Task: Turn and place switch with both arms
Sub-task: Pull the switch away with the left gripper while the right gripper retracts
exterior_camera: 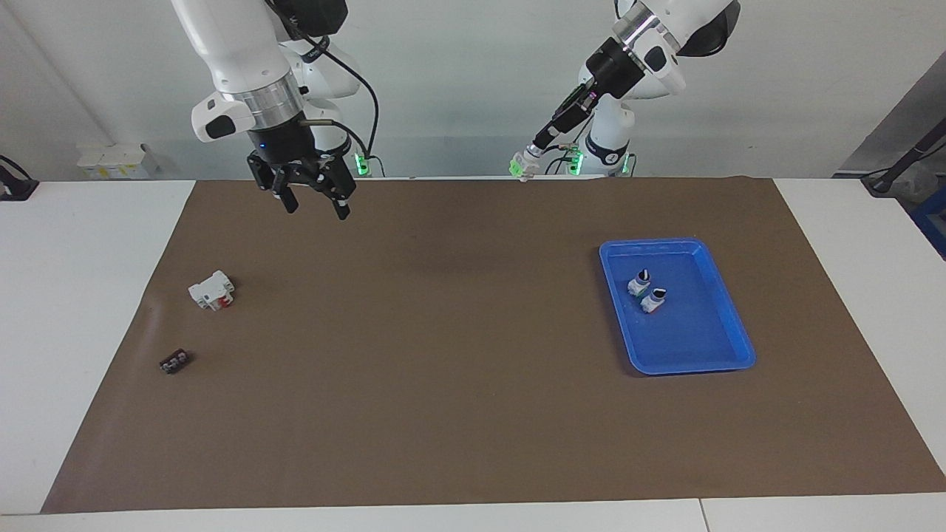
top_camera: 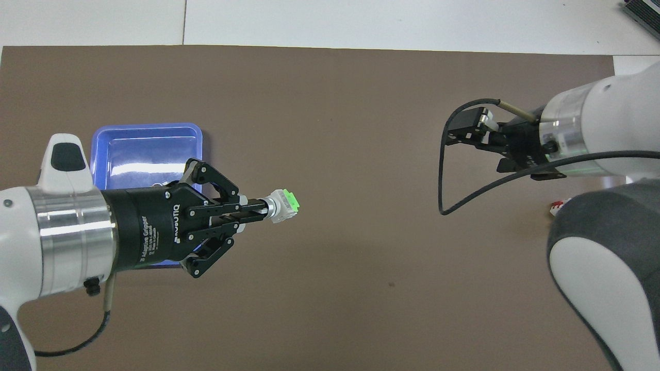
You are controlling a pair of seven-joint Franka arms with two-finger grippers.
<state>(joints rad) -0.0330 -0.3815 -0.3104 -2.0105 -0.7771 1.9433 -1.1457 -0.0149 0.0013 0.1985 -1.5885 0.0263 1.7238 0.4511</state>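
We note the left gripper point(top_camera: 260, 210) clenched on the switch point(top_camera: 284, 204), fingertips pinching its black knob end, so the white body and bright green block stick out past the tips. In the facing view the left gripper point(exterior_camera: 538, 142) points slantwise down from the left arm point(exterior_camera: 650, 37), and the switch point(exterior_camera: 522, 164) hangs in the air over the middle of the brown mat point(exterior_camera: 473, 414), clear of the surface.

The right gripper point(exterior_camera: 310, 196) hangs released, its two fingers spread apart and pointing down with nothing between them. It is over the mat toward the right arm's end of the table, well apart from the switch. In the overhead view we see the right gripper point(top_camera: 502, 149) only partly, with its cable looping beside it and over the right arm point(top_camera: 603, 123).

On the mat toward the left arm's end lies a blue tray point(exterior_camera: 728, 329) holding two small switches point(exterior_camera: 646, 290) side by side, just beside each other. In the overhead view the left wrist covers part of the blue tray point(top_camera: 144, 135).

Toward the right arm's end a white block with a red part point(exterior_camera: 211, 290) rests on the mat; a small flat black piece point(exterior_camera: 174, 361) lies farther from the robots than it, near it but apart.
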